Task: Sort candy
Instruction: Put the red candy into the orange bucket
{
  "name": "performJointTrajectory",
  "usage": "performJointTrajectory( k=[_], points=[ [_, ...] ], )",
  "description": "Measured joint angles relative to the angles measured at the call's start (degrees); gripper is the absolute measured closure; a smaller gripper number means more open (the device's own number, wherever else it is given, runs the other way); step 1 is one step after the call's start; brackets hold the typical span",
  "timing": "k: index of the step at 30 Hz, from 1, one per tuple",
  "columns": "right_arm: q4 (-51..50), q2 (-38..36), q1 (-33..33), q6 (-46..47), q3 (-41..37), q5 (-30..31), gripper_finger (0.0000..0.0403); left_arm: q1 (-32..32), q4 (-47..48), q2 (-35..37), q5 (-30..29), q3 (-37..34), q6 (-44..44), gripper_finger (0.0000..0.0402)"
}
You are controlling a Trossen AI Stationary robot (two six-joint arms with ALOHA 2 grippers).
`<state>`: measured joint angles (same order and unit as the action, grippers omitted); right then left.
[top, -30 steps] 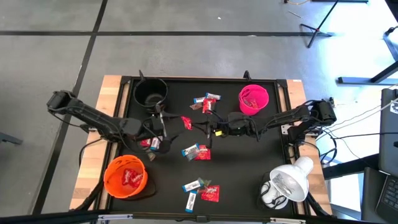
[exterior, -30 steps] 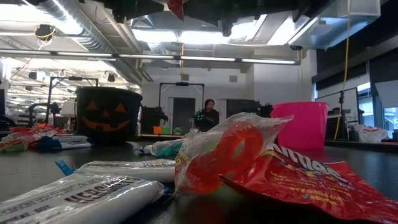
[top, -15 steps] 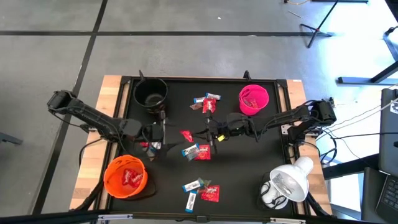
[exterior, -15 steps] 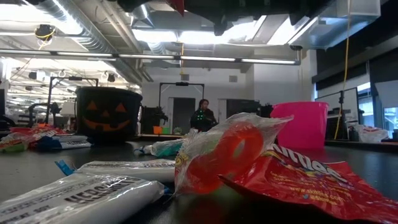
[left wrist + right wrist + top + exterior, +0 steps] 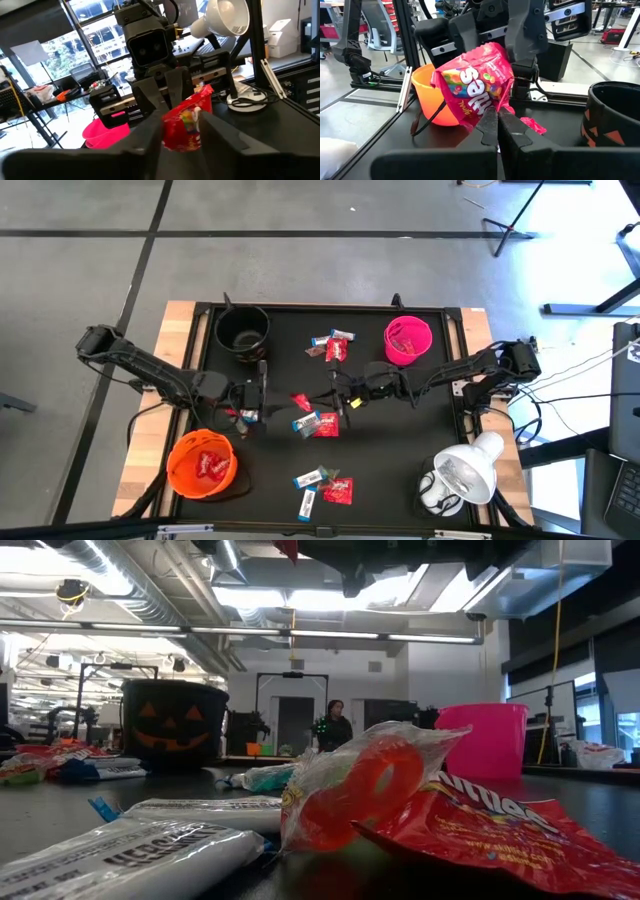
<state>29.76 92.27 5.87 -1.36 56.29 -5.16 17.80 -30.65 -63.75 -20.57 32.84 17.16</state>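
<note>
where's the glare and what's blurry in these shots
Low view: ceiling lights blow out to white, and the nearest white wrapper is soft. Left wrist view: bright windows behind, and the left gripper fingers are blurred around the red candy pack. Right wrist view: evenly lit, pack print readable. High view: uneven light, with glare on the floor at the right.

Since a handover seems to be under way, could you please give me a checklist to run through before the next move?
1. Right gripper shut on the red packet: ok.
2. Left gripper shut on the same packet: not yet, still open around it.
3. Right grip firm enough to hold the packet alone: cannot tell.
4. Packet clear of the table: ok, it hangs between the two grippers.
5. Orange bowl open, with red wrappers inside: ok.
</note>
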Motion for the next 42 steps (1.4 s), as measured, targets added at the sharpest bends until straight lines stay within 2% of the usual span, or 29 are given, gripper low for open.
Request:
performJointTrajectory(
  k=[5, 10, 14, 18, 23, 26, 29, 36, 42],
  points=[
    [0.0, 0.0, 0.0, 0.0, 0.0, 0.3, 0.0403, 0.0, 0.3, 0.0, 0.6, 0.0, 0.0, 0.0389],
    [0.1, -0.4, 0.0, -1.5, 0.0, 9.0, 0.0382, 0.1, 2.0, 0.6, -0.2, -0.1, 0.1, 0.0400],
    [-0.3, -2.4, 0.1, -4.7, 0.0, 12.9, 0.0324, 2.6, 9.4, 4.4, -4.6, 1.0, 0.0, 0.0401],
    [-3.6, -5.0, 0.1, -4.9, 0.0, 18.0, 0.0249, 7.4, 28.4, 10.0, -12.3, 8.2, -3.4, 0.0401],
    [-5.8, -6.6, 0.1, -4.8, 0.0, 19.6, 0.0181, 15.5, 56.4, 11.7, -18.6, 21.4, -20.9, 0.0401],
    [-6.5, -6.6, 0.1, -4.4, 0.0, 19.6, 0.0163, 20.5, 69.1, 10.8, -18.9, 26.9, -33.9, 0.0401],
    [-8.3, -6.6, 0.1, -4.3, 0.0, 19.6, 0.0160, 25.5, 79.8, 9.5, -17.7, 29.5, -47.3, 0.0401],
    [-9.1, -6.5, 0.1, -3.1, 0.0, 19.6, 0.0169, 34.0, 94.6, 7.1, -7.4, 30.0, -78.0, 0.0401],
    [-9.0, -6.5, 0.1, -3.0, 0.0, 19.6, 0.0170, 37.2, 100.6, 5.3, 2.3, 30.0, -92.2, 0.0401]
  ],
)
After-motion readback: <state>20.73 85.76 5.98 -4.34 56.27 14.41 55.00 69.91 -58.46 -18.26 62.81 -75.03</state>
